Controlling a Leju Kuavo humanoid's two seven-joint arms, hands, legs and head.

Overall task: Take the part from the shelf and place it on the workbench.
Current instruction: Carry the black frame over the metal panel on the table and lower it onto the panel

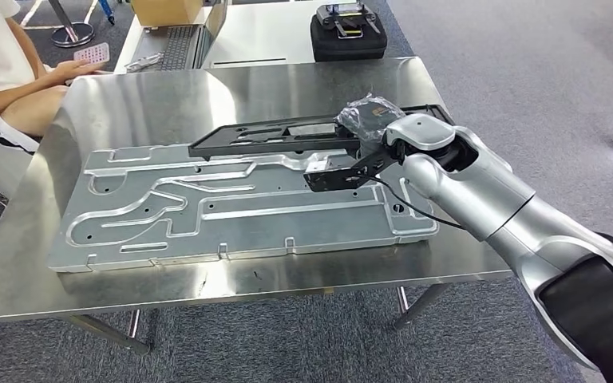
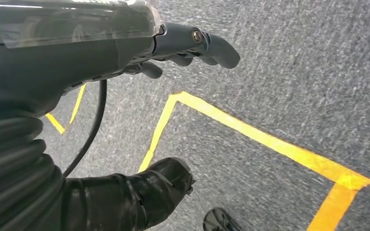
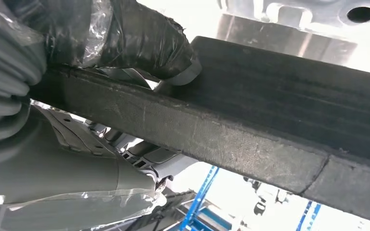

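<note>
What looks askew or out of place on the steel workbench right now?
The black part is not flat: the right hand grips its end and it lies partly over the far edge of the grey machined plate. Nothing looks spilled or damaged.

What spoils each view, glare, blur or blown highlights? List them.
Head view: sharp, with soft glare patches on the steel workbench. Left wrist view: carpet and yellow floor tape sharp, with no real motion blur. Right wrist view: background blown out white; the black part in the right hand is close but readable.
</note>
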